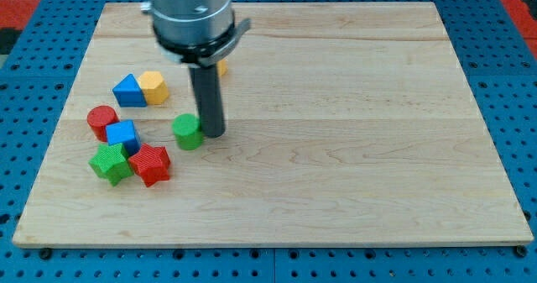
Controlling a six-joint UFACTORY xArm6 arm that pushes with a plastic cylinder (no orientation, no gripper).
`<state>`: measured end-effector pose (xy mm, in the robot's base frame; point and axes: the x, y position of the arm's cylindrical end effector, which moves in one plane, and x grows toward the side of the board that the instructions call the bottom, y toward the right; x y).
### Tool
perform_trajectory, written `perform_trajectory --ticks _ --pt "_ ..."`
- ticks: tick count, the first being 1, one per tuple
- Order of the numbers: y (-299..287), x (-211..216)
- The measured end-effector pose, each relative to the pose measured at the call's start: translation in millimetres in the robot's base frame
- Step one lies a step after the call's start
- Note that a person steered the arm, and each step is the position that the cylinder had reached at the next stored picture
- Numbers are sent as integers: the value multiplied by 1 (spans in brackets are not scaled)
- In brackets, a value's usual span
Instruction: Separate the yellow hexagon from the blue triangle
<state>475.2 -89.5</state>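
Note:
The yellow hexagon (153, 86) sits at the view's upper left of the wooden board, touching the blue triangle (129, 91) on its left. My tip (212, 134) rests on the board right next to the green cylinder (188, 131), on its right side. The tip is below and to the right of the yellow hexagon, well apart from it.
A red cylinder (102, 120), a blue cube (122, 136), a green star (111, 163) and a red star (151, 164) cluster at the left. A yellow block (221, 66) is mostly hidden behind the rod. The wooden board (352, 132) lies on a blue pegboard.

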Motion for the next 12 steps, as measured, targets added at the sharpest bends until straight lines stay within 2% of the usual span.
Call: perform_trajectory --ticks 1,3,4,6,8,10,12 --pt "-37 17" --pt "14 -66" --pt "-23 -92" --pt "-92 -118" --pt "-124 -109" --pt "-128 -90" --pt "-116 -89"
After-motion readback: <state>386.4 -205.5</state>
